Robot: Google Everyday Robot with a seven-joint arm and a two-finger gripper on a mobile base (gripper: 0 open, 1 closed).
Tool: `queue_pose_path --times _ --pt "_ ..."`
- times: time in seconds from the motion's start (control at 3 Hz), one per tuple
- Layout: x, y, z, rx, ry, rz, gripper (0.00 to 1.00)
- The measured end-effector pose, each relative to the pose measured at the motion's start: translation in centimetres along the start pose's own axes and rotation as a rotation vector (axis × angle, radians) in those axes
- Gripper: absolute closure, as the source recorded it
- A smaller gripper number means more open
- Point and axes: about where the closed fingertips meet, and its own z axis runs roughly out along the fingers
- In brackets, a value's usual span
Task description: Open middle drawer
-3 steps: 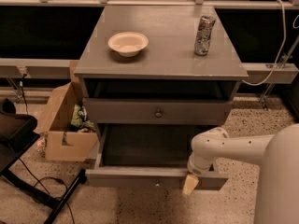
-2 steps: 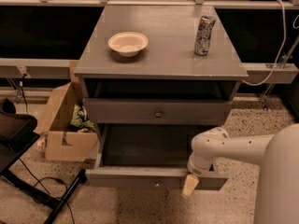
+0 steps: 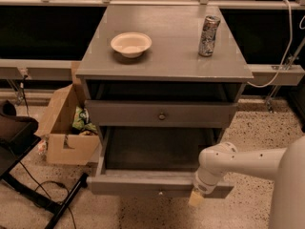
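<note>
For the last second only my arm and the open drawer have moved. The middle drawer (image 3: pixel 157 185) stands pulled far out of the cabinet (image 3: pixel 176 61), a little farther than before. The gripper (image 3: pixel 196 198) hangs low against the drawer's front, a little right of its knob (image 3: pixel 160 192). Whether the claw is clenched or released, I cannot tell. I judge that the pull is not finished yet and the task is almost done. The top drawer (image 3: pixel 190 114) above it is closed. On the cabinet's top stand a bowl (image 3: pixel 131 44) and a can (image 3: pixel 208 29), well apart. On the speckled floor (image 3: pixel 267 123), to the left, sits an open cardboard box (image 3: pixel 66 147) with some things inside.
</note>
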Motion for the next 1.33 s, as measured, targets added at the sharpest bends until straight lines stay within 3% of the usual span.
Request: queue_pose_path --times 0.67,1.0,1.33 --pt "-0.17 -0.20 -0.53 0.000 0.000 0.000 0.88" --pt "-0.19 -0.22 -0.60 0.000 0.000 0.000 1.00" --pt "-0.19 -0.22 -0.60 0.000 0.000 0.000 1.00"
